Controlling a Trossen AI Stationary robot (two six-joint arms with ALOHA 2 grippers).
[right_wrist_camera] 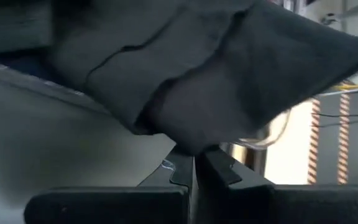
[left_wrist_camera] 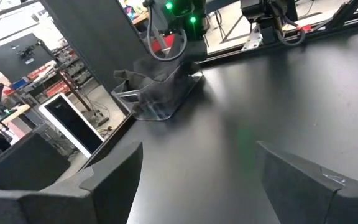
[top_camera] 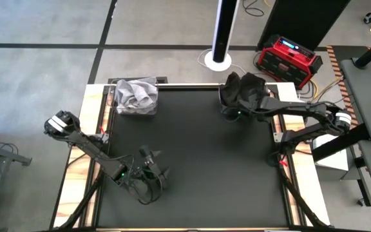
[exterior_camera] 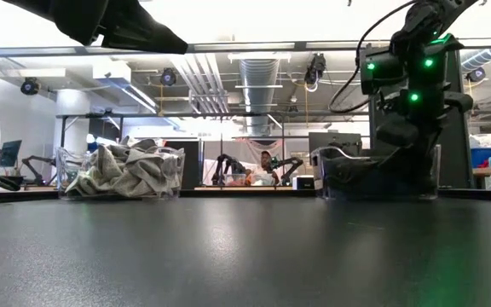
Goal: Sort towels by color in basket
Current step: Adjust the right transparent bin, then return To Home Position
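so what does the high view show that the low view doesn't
Only the high view shows the left claw open over the near part of the black table, and the red case on the floor. Only the low view shows the room behind and a person there. Both show the light towels in the left basket and the right claw at the dark towels.

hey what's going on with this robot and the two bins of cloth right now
It is sorting towels by color. The right gripper is shut, pinching a dark towel at the bin of dark towels at the table's far edge. The left gripper waits open over the bare near side of the table. The light towels sit in the other clear bin.
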